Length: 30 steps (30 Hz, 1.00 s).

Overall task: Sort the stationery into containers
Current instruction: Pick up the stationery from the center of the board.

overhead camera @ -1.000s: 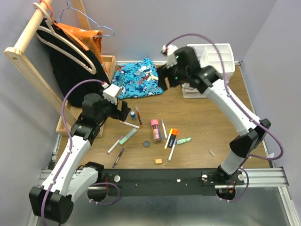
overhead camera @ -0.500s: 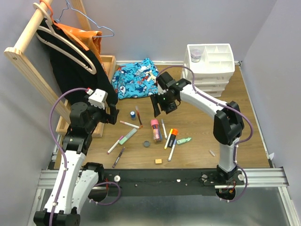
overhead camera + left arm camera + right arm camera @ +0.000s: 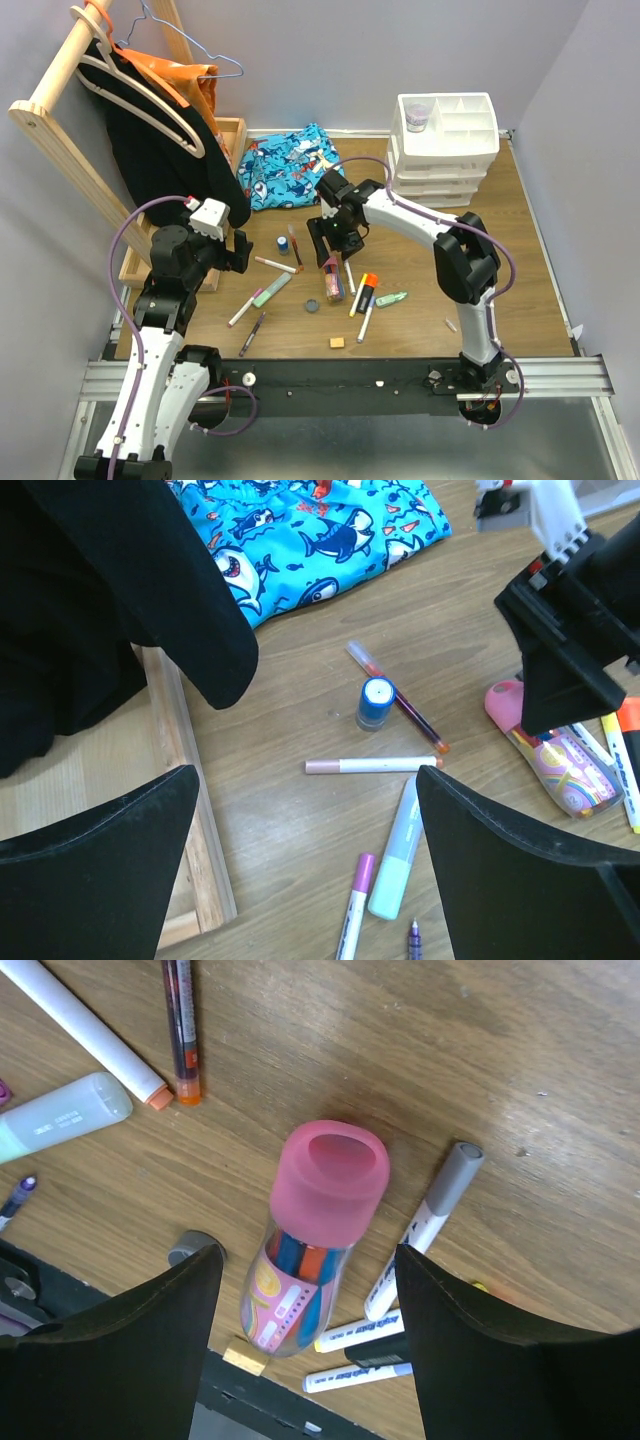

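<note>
Picking up the pink-capped tube (image 3: 300,1260) looks like the step in hand. It lies flat mid-worktop (image 3: 500,290) among markers (image 3: 430,1220). The right pincer (image 3: 331,252) hangs over it, jaws wide, gripping nothing. The next move calls for descending, closing, then carrying to the organiser (image 3: 440,175) at one o'clock. The left pincer (image 3: 307,780) gapes empty at nine o'clock.

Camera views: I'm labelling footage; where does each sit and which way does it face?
Top external: above and behind the bases, looking down on the table; left arm and right arm show.
Left wrist: looking obliquely down at the blue-capped jar; the left fingers frame the bottom.
Right wrist: looking straight down at the pink-capped tube, seen between the right fingers.
Shared: every view shows that tube.
</note>
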Available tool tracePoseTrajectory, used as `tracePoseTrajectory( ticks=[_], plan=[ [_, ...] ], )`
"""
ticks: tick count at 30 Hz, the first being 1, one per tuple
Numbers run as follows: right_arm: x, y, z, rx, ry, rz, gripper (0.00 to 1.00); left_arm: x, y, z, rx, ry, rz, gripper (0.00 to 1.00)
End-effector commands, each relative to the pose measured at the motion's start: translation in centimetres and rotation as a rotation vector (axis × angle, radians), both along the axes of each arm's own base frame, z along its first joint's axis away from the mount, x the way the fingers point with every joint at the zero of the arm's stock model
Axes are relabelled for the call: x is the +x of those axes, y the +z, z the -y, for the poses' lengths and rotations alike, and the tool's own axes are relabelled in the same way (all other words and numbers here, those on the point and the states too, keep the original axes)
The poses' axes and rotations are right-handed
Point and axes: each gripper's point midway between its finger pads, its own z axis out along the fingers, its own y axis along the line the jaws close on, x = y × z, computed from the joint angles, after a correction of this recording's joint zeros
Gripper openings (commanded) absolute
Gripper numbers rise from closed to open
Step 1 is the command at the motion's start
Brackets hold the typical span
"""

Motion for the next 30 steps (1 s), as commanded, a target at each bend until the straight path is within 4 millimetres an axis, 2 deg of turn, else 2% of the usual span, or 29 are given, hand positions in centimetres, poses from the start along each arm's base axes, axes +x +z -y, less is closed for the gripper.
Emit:
tracePoseTrajectory(
  ticks=[1, 7, 15, 18, 19, 21, 22, 23, 24, 25, 26, 27, 30],
  plan=[
    [-0.3, -1.1, -1.1, -0.010, -0.010, -0.017, 0.77, -0.3, -0.1, 0.2, -0.024, -0.009, -0.004, 0.99],
    [-0.1, -2.9, -1.2, -0.069, -0.026, -0.009, 0.75, -0.3, -0.1, 0.1, -0.024, -0.004, 0.001, 0.99],
    [1.4, -5.0, -1.2, -0.170, -0.049, 0.053, 0.70, -0.3, -0.8, 0.3, -0.074, 0.007, -0.021, 0.99],
    [1.0, -5.5, -0.8, -0.201, -0.039, 0.054, 0.58, -0.4, -0.6, 0.4, -0.075, 0.004, -0.020, 0.99],
    [0.5, -5.8, -0.4, -0.215, -0.033, 0.042, 0.49, -0.4, -0.7, 0.4, -0.073, 0.005, -0.023, 0.99],
    [0.6, -4.6, 0.3, -0.227, -0.037, 0.079, 0.41, -0.4, -0.3, 0.4, -0.070, 0.000, -0.017, 0.99],
    [0.6, -4.2, 0.7, -0.238, -0.034, 0.096, 0.29, -0.5, -0.2, 0.4, -0.064, -0.003, -0.016, 0.99],
    [0.8, -3.3, 0.9, -0.229, -0.034, 0.118, 0.22, -0.5, -0.1, 0.4, -0.059, -0.007, -0.015, 0.99],
    [0.9, -1.4, 0.9, -0.207, -0.034, 0.152, 0.15, -0.4, 0.0, 0.4, -0.056, -0.010, -0.011, 0.99],
    [1.3, -0.2, 1.2, -0.200, -0.032, 0.187, 0.01, -0.4, 0.2, 0.4, -0.051, -0.017, -0.003, 0.99],
    [1.3, 0.7, 1.2, -0.188, -0.027, 0.206, 0.01, -0.3, 0.2, 0.5, -0.049, -0.020, -0.004, 0.99],
    [1.4, 2.9, 1.2, -0.151, -0.029, 0.247, 0.01, -0.3, 0.3, 0.6, -0.049, -0.025, -0.002, 0.99],
    [1.7, 5.9, 1.3, -0.110, -0.004, 0.319, 0.01, 0.0, 0.9, 0.9, -0.057, -0.046, 0.016, 0.99]
  ],
)
